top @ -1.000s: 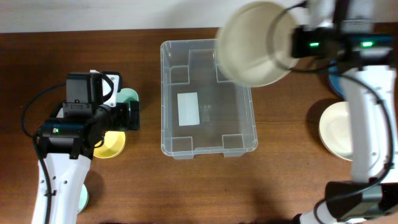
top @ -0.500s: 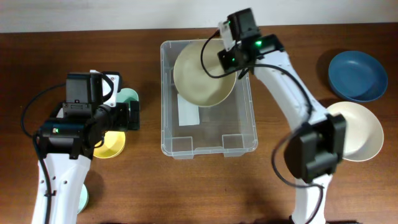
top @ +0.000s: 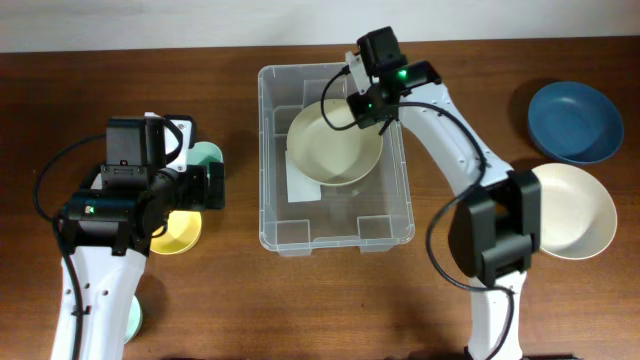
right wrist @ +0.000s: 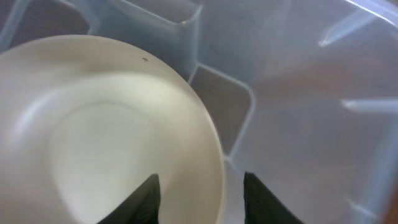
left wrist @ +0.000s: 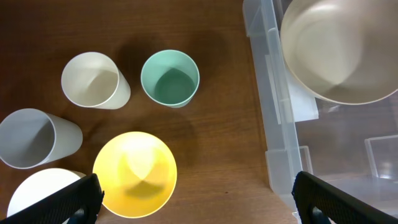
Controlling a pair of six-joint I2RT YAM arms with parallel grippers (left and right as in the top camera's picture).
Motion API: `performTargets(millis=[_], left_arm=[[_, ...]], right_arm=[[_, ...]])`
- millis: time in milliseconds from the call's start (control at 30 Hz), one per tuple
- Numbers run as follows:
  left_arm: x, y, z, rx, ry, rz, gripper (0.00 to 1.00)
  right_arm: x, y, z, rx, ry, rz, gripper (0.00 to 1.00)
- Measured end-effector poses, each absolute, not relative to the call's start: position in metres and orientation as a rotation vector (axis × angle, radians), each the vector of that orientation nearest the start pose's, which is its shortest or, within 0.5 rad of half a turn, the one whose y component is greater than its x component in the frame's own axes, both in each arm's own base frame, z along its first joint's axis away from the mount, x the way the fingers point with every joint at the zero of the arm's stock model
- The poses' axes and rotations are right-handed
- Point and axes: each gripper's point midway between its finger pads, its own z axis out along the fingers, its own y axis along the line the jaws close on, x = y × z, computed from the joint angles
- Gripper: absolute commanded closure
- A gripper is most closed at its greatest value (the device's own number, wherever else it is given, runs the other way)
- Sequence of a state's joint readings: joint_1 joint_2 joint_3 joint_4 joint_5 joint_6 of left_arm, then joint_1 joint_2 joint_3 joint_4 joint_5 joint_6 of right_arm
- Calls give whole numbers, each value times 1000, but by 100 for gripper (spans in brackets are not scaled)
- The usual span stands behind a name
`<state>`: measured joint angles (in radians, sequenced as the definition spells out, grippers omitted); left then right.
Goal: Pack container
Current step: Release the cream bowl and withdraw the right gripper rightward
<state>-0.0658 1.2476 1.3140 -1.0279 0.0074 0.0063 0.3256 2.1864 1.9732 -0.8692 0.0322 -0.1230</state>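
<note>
The container (top: 263,150), a large clear bin with a white label, stands at the table's middle; it also shows in the left wrist view (left wrist: 273,124) and the right wrist view (right wrist: 298,93). A cream bowl (top: 335,145) lies inside its far half, also seen in the left wrist view (left wrist: 336,50) and the right wrist view (right wrist: 106,137). My right gripper (top: 366,104) reaches into the bin; its fingers (right wrist: 202,193) straddle the bowl's rim with gaps on both sides, partly open. My left gripper (top: 215,185) hovers open and empty (left wrist: 198,199) over the table left of the bin.
Left of the bin stand a mint cup (left wrist: 170,78), a white cup (left wrist: 93,79), a grey cup (left wrist: 34,138), a yellow bowl (left wrist: 134,174) and a white bowl (left wrist: 37,193). At the right lie a blue bowl (top: 575,122) and a cream bowl (top: 575,210).
My right arm swung the cream bowl from above the bin's far right corner down into the bin, where it now lies flatter and lower. The left arm has not moved.
</note>
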Motion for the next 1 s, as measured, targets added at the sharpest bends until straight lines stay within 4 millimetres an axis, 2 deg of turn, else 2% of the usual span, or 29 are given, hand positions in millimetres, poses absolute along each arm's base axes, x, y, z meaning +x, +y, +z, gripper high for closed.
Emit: performTargets(millis=[67,133,167,200,233,267,333,400,467,533,567,667,833,900,1000], left_arm=[[317,-22,238,94,2530,-33,0],[317,-22,238,94,2531,-33,0],[317,-22,238,94,2530,-33,0],[317,-22,238,94,2530,-33,0],[317,-22,239,94,2530,-33,0],[317,-22,238,94,2530,-33,0],[317,-22,238,94,2530,-33,0],[317,-22,238,94,2530,-33,0],[317,-22,239,94,2530,-33,0],[317,-22,239,94,2530,-33,0],[317,-22,239,94,2530,-33,0],[317,-22,239,94,2530,-33,0],[317,-22,239,94,2530,-33,0],[317,-22,239,94,2530,-33,0],[317,-22,239,94,2530,-34,0]], right_arm=[[511,157,146,-504,2565,7,54],[504,114,210,-281,2499,-24,52],[500,94,228,-194,2482,-29,51],[492,66,247,-65,2472,-35,49],[488,48,257,14,2465,-41,49],[477,17,268,152,2462,-52,49],[440,-68,276,532,2476,-109,47],[419,-106,268,728,2490,-140,46],[395,-139,249,914,2536,-171,44],[385,-155,232,1014,2562,-184,44],[379,-164,218,1075,2584,-193,44],[367,-176,178,1172,2659,-208,44],[362,-172,122,1197,2743,-207,44],[357,-170,109,1205,2771,-208,44],[355,-169,101,1202,2781,-207,44]])
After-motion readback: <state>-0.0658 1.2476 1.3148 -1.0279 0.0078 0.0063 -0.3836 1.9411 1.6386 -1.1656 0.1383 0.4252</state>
